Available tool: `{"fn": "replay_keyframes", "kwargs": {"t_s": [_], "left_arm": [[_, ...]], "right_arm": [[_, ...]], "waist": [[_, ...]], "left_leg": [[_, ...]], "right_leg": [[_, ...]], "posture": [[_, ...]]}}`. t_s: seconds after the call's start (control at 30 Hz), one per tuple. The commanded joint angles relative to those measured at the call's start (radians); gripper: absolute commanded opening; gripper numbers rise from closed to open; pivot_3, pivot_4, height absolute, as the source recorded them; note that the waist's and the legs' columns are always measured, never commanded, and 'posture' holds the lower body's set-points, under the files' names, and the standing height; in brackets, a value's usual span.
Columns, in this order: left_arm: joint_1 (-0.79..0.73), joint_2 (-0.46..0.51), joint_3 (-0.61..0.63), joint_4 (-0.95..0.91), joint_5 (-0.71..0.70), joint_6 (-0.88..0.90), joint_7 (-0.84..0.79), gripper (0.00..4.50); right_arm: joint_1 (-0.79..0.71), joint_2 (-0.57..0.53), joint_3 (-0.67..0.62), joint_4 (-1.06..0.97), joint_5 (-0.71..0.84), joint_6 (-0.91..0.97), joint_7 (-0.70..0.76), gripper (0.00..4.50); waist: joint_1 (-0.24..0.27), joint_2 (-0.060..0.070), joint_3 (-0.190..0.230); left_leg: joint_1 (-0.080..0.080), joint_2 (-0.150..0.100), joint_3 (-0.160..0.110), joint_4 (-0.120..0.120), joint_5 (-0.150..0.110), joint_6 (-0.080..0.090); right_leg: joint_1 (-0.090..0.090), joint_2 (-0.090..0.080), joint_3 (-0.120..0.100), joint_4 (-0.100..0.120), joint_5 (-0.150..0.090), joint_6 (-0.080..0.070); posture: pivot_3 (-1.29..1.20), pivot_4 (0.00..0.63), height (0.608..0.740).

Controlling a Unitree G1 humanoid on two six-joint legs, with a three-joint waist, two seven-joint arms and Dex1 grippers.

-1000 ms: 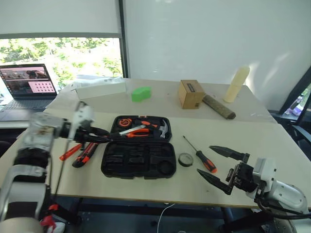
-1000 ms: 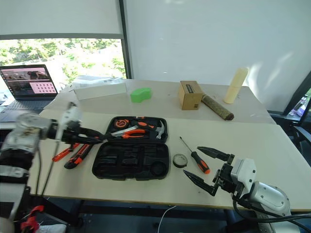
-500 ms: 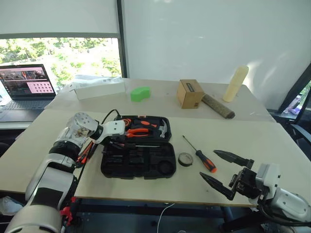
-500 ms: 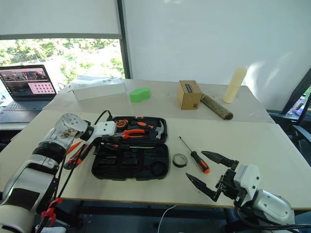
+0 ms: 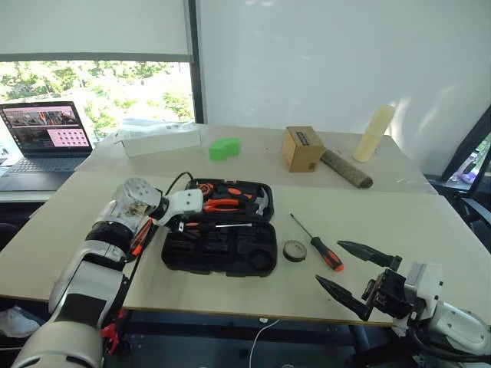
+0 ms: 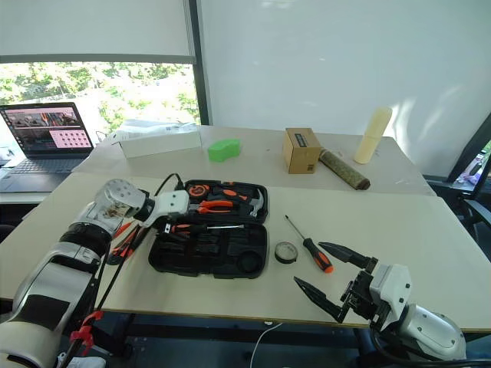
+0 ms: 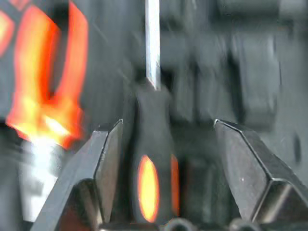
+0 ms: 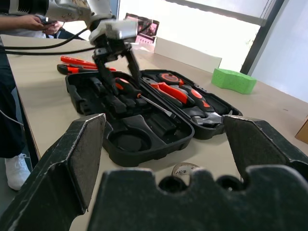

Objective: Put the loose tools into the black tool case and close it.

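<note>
Currently the left gripper (image 7: 166,144) holds its fingers spread around a screwdriver (image 6: 201,228) over the tool case (image 6: 209,249). Right gripper (image 6: 331,274) fingers are spread, empty. If the screwdriver lies outside its slot, the lid may not close.

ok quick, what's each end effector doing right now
Left end effector: open, fingers either side of a screwdriver lying in the black tool case.
Right end effector: open, empty.

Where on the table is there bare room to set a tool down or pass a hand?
Bare: table right of the loose screwdriver; front edge below the tool case. Crowded: left gripper, knife and tools at the case's left; tape roll by screwdriver.
</note>
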Motion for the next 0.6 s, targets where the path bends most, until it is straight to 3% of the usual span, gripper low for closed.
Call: {"fn": "replay_keyframes", "kwargs": {"t_s": [0.03,0.1,0.3,0.6], "left_arm": [[-0.013,0.037,0.083,-0.013,-0.076,-0.036,0.0,2.77],[-0.007,0.04,0.099,0.004,-0.083,-0.056,0.014,2.27],[0.06,-0.004,0.104,-0.012,-0.111,0.031,-0.011,0.11],[0.092,-0.058,0.09,0.026,-0.066,0.074,0.121,0.11]], "right_arm": [[-0.019,0.0,0.001,-0.015,0.008,-0.011,0.006,4.5],[-0.029,0.001,0.009,-0.009,0.006,-0.009,0.006,4.5],[-0.061,0.006,0.032,-0.005,-0.001,0.001,-0.005,4.5],[-0.07,0.009,0.045,-0.023,-0.008,0.012,-0.034,4.5]], "waist": [[-0.004,0.0,0.0],[-0.006,0.0,0.0],[0.0,0.0,0.0],[-0.001,0.0,0.0]], "left_leg": [[0.0,0.0,0.0,0.0,0.0,0.0],[0.001,0.0,0.001,-0.001,0.0,0.0],[0.001,-0.001,0.001,0.0,0.0,0.0],[0.0,-0.001,0.001,0.0,0.0,0.0]], "right_leg": [[0.0,0.0,0.0,0.0,0.0,0.0],[0.0,0.0,0.001,0.0,0.0,0.0],[0.001,0.0,0.0,-0.001,0.0,0.001],[0.001,0.0,0.0,-0.001,0.0,0.001]], "posture": [[0.0,0.15,0.74],[0.0,0.15,0.74],[0.0,0.15,0.74],[0.0,0.15,0.74]]}}
